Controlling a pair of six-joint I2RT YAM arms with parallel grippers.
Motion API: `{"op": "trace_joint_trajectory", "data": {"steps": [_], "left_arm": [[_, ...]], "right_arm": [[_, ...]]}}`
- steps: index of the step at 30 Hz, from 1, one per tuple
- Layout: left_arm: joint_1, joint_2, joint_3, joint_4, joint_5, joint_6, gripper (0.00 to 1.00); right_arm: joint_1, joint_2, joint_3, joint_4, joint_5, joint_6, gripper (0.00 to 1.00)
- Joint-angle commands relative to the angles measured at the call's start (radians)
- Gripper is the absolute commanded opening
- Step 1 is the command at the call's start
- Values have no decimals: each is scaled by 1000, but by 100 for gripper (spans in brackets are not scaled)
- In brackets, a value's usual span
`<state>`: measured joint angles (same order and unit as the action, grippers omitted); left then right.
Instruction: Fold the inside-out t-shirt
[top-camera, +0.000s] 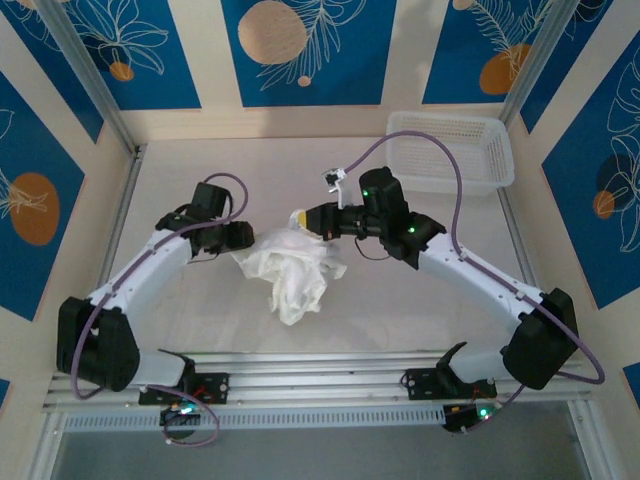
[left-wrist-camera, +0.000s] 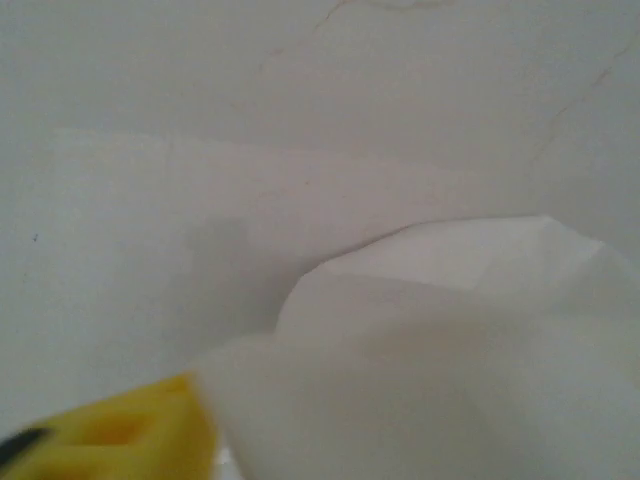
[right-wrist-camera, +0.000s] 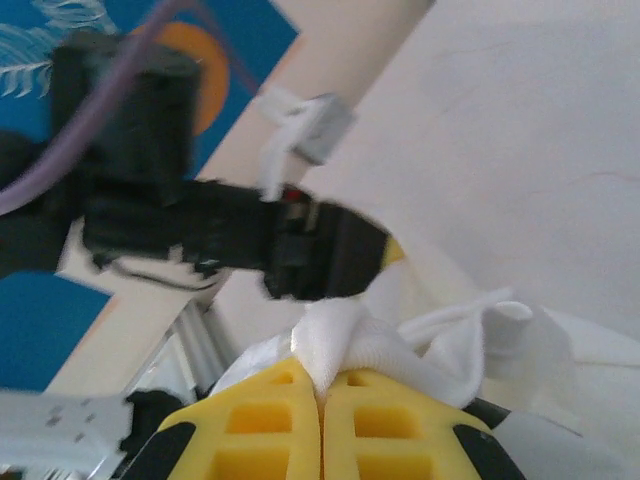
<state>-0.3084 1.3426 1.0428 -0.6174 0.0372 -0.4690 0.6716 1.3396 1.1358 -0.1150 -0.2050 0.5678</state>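
The right end effector (right-wrist-camera: 322, 385) has its two yellow fingers pressed together on a ridge of white cloth. The fold that stands up between the tips looks thicker and ribbed, so it may be the neckband, though I cannot be sure. From above, this end effector (top-camera: 299, 219) sits at the far edge of the shirt (top-camera: 291, 277), pointing left. The grip is at an edge, not in the bulk, which suits lifting and shaking the cloth open.

The left end effector (top-camera: 243, 238) reaches in from the other side and meets the shirt's left edge, close to the right one. In its wrist view one yellow finger (left-wrist-camera: 120, 435) shows at the lower left, with cloth lying over or beside it. This end effector is spread, not pinching.

The shirt hangs in a crumpled bunch from the right end effector, about midway between the arms. Most of it trails toward the near side, below the two end effectors. No sleeve or hem can be made out, so by my judgement the fold has not begun. The arms seem to be finding two hold points to spread the cloth flat first.

A white basket (top-camera: 452, 152) stands at the far right corner, well apart from the shirt.
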Motion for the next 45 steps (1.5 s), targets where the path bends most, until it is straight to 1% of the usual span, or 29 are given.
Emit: {"op": "trace_joint_trajectory", "data": {"steps": [1,3,4,6,8,9,12,13,14,15,16,17,18,19,20,23,27,29,32,33,36,39,40,41,42,43,44,45], "left_arm": [[13,-144,44,20,90,-5,85],[12,-206,58,77,279,-19,93],[9,-225,54,123,381,-43,95],[-15,-235,32,246,580,-127,96],[-74,-195,23,334,717,-182,94],[-118,-161,31,341,730,-186,93],[-235,-70,64,278,617,-129,94],[-251,-42,70,266,600,-125,92],[-259,-17,67,256,586,-130,88],[-258,2,58,239,555,-136,75],[-256,14,48,209,507,-136,59],[-251,22,37,165,448,-136,35],[-242,26,23,125,395,-139,15],[-233,24,9,99,358,-139,4],[-220,18,-13,77,321,-141,0],[-175,-21,-92,59,245,-164,0],[-116,-53,-187,35,140,-194,0],[-93,-59,-217,16,84,-214,0],[-63,-75,-234,-3,30,-230,0],[-55,-86,-231,-9,15,-233,9],[-37,-134,-206,-4,-10,-211,47],[-36,-189,-165,-6,-75,-163,69],[-35,-201,-151,-8,-93,-140,71],[-35,-213,-137,5,-67,-99,73],[-37,-221,-132,46,19,-52,74],[-38,-224,-134,100,153,-19,74],[-48,-222,-142,188,338,-1,74],[-73,-209,-150,278,494,-11,74]], "right_arm": [[-3,-37,67,-31,164,-12,0],[1,-30,64,-12,146,-5,0],[3,-27,62,-5,142,3,0],[7,-20,59,12,137,23,0],[8,-15,61,32,135,54,0],[10,-15,63,48,133,68,0],[21,-12,65,90,160,101,0],[22,-14,69,95,179,108,0],[19,-14,81,83,209,117,0],[11,-14,101,56,241,129,0],[-2,-14,123,26,259,144,0],[-22,-15,147,-6,265,164,0],[-48,-17,167,-25,259,183,0],[-70,-20,182,-38,251,197,0],[-98,-25,197,-49,243,212,0],[-188,-48,226,-55,207,257,0],[-330,-70,251,-19,72,375,0],[-369,-84,240,10,31,410,0],[-379,-97,202,22,-25,430,0],[-377,-101,172,36,-58,439,0],[-359,-110,49,98,-124,476,0],[-353,-113,-53,117,-166,510,0],[-352,-116,-73,118,-168,520,0],[-350,-118,-89,121,-169,532,0],[-347,-118,-93,124,-168,539,0],[-342,-117,-92,124,-165,542,0],[-334,-114,-81,120,-156,539,0],[-324,-108,-66,112,-144,532,0]]}}
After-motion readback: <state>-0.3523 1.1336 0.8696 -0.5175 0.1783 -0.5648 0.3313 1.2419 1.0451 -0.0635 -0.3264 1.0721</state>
